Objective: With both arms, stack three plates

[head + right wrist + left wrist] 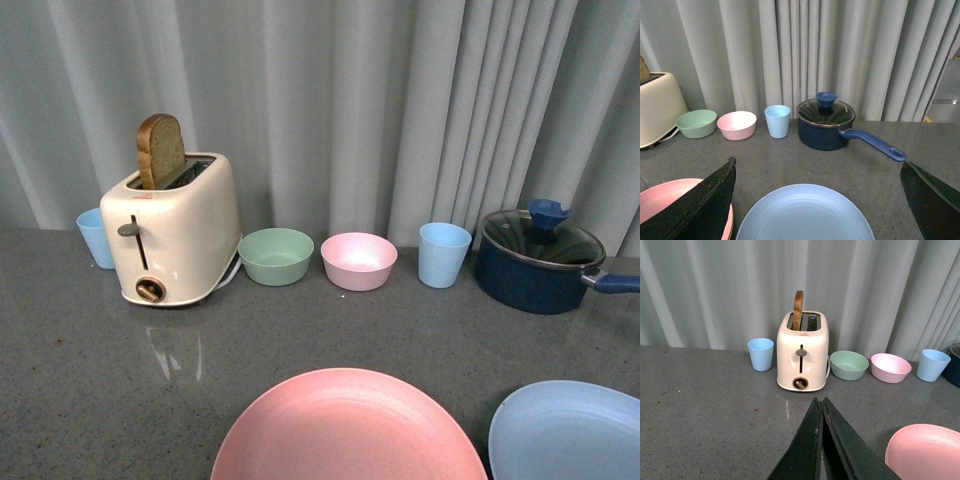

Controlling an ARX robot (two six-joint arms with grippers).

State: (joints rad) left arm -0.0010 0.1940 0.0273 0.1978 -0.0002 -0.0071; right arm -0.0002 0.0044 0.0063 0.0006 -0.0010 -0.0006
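the pink plate (pixel 348 432) lies at the near edge of the grey counter (pixel 80 400), with the light blue plate (pixel 570 432) just beside it on the right, not touching. the right gripper (pixel 817 162) is spread wide and grips nothing; the blue plate shows between its fingers. the left gripper (pixel 821 410) has its fingers pressed together, empty, pointing toward the toaster (pixel 175 235). further back stand a green bowl (pixel 276 256), a pink bowl (pixel 358 261), a blue cup (pixel 443 255) and a lidded dark blue pot (pixel 535 265).
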